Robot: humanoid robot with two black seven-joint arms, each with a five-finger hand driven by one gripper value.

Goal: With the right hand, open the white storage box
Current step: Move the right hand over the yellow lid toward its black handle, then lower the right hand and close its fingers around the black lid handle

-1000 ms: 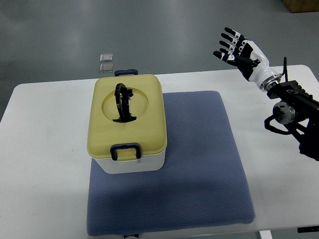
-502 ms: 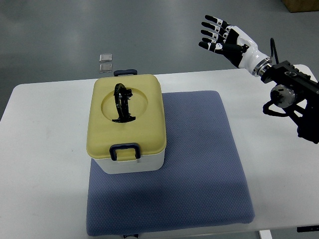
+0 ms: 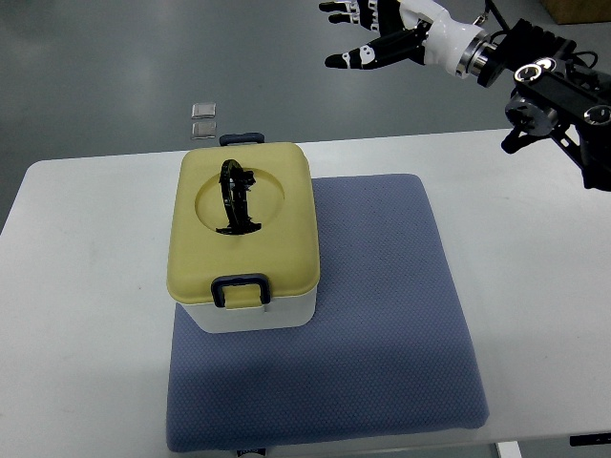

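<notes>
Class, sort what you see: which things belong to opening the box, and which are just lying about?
Belong to the job: white storage box, its yellow lid, front latch, right hand.

Lying about: blue mat, two small clear packets beyond the table.

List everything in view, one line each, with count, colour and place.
storage box: one, white body, on the left part of the mat.
lid: one, pale yellow, closed on the box.
carry handle: one, black, in the lid's round recess.
latches: two, dark blue, one on the near edge of the lid and one on the far edge.
mat: one, blue-grey, on the table.
table: one, white.
small square items: two, greyish, on the floor beyond the table.
right hand: one, black and white, fingers spread, above the floor beyond the table.
</notes>
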